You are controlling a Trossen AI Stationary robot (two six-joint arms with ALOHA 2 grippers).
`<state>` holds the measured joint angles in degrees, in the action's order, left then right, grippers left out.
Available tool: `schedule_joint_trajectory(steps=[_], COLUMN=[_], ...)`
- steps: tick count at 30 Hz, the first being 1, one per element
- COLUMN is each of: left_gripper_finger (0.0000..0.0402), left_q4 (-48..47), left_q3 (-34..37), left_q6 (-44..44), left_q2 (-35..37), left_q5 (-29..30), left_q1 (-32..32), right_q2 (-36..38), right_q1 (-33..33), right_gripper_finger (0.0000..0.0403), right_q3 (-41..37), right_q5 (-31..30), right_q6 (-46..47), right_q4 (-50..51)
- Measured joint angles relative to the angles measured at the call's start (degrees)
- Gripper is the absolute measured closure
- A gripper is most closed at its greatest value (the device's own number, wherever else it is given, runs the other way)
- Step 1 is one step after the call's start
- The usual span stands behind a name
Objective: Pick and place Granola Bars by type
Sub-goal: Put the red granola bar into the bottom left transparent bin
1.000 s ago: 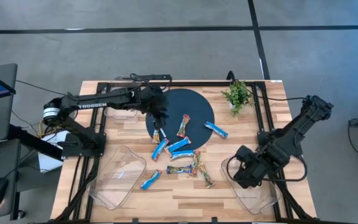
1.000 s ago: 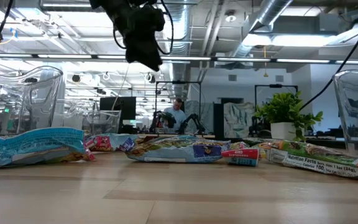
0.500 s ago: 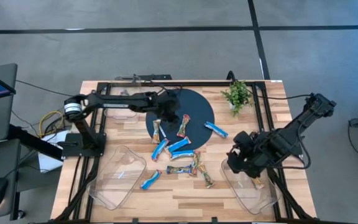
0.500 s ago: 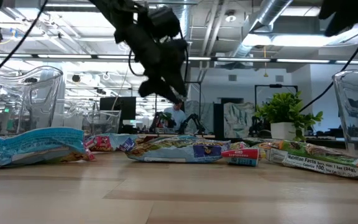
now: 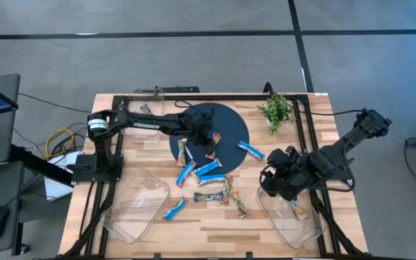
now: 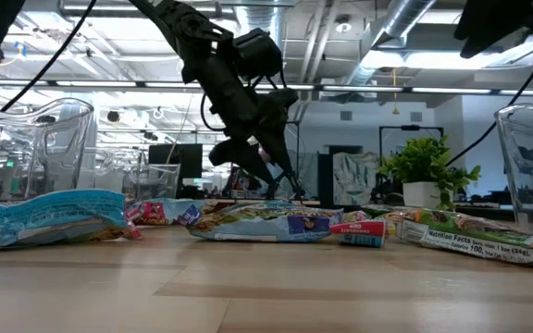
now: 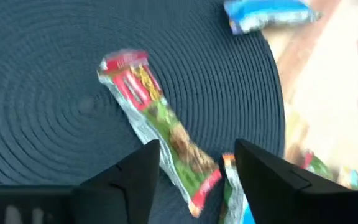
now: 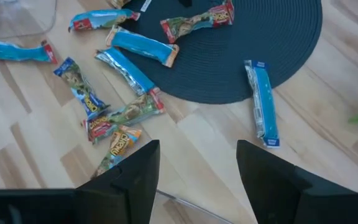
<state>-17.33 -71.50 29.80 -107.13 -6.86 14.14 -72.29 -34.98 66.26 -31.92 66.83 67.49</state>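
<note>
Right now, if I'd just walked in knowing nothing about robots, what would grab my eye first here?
Probably the scatter of bright granola bars mid-table, some lying on a dark round mat. Next, the left arm stretched over that mat, its open fingers poised above a red and green bar. On the right side the other arm's fingers hang open above a clear tray, with a small potted plant near the far edge.

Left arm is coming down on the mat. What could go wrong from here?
1. The left hand, fingers open, straddles the red-and-green bar, but a second wrapper lies right beside it; closing may catch both.
2. The bars beside the round mat lie touching in a cluster; picking one may drag its neighbours.
3. The right hand hangs open near its tray, off the pile.
</note>
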Motion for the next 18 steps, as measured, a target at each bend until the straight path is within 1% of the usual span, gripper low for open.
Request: schedule_joint_trajectory(steps=[2,5,6,9,18], left_gripper_finger=[0.0180,0.0161,0.0155,0.0144,0.0136], left_q4=[0.12,1.63,2.60,1.73,1.98], left_q3=[0.00,-0.06,-0.14,-0.05,-0.05], left_q6=[0.02,0.04,0.14,1.13,-0.38], left_q2=[0.00,-0.44,-1.09,-2.81,-3.82], left_q5=[1.80,2.92,2.72,1.85,5.88], left_q1=[-0.03,-0.03,-0.03,-0.09,-0.38], right_q2=[0.00,0.00,0.00,0.00,0.00], right_q1=[0.00,0.00,0.00,0.00,0.00], right_gripper_finger=[0.0199,0.0198,0.0198,0.0198,0.0198], right_q3=[0.00,0.00,0.00,0.00,0.00], right_q5=[-0.40,-0.72,-1.15,-1.45,-1.40], right_q6=[-0.51,-1.34,-1.40,-1.40,-1.36], right_q4=[0.01,0.02,0.02,0.26,0.30])
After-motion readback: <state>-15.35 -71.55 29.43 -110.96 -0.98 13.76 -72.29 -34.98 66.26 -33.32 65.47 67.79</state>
